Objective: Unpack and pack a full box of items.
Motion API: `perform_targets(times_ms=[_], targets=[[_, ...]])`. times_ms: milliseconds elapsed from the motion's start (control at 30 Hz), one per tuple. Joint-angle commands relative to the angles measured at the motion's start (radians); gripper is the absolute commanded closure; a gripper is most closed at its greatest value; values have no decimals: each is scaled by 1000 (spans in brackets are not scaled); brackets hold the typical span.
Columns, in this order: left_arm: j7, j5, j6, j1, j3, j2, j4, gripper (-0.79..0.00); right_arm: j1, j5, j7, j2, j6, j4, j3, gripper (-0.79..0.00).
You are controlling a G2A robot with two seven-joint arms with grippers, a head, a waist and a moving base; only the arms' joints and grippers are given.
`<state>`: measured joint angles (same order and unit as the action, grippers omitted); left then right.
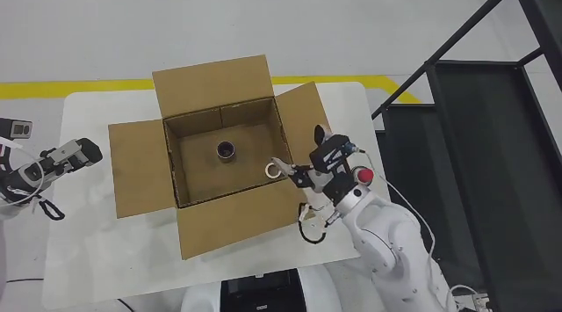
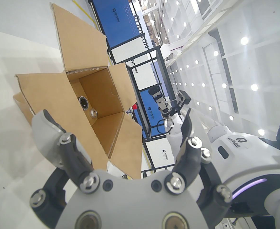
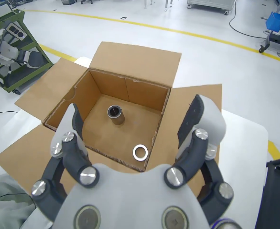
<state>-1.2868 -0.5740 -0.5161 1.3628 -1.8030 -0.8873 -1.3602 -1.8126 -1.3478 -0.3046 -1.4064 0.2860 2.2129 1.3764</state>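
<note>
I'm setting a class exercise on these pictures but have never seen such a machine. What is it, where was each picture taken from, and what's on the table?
It is a two-armed robot at a white table. One picture looks down from above; the other two come from wrist cameras. On it stands an open cardboard box holding an upright dark cylinder and a silver ring. The right end effector hangs open over the box's edge; the left end effector, also open, is apart from the box. Neither holds anything.

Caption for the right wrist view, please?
Open right gripper facing an open cardboard box containing a cylinder and a ring.
</note>
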Motion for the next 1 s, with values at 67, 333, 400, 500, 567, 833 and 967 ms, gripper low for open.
perform_targets(times_ms=[67, 333, 400, 500, 567, 833, 967], targets=[[0, 0, 0, 0, 0, 0, 0, -785, -120, -20, 83, 9, 0, 9, 45, -785], [0, 0, 0, 0, 0, 0, 0, -785, -168, -16, 174, 13, -3, -1, 65, -785], [0, 0, 0, 0, 0, 0, 0, -785, -168, -16, 174, 13, -3, -1, 65, -785], [0, 0, 0, 0, 0, 0, 0, -785, -168, -16, 174, 13, -3, -1, 65, -785], [0, 0, 0, 0, 0, 0, 0, -785, -168, -16, 174, 13, -3, -1, 65, -785], [0, 0, 0, 0, 0, 0, 0, -785, -160, -2, 182, 13, -28, -17, 78, -785], [0, 0, 0, 0, 0, 0, 0, -785, -164, 40, 206, 19, -52, -63, 169, -785]])
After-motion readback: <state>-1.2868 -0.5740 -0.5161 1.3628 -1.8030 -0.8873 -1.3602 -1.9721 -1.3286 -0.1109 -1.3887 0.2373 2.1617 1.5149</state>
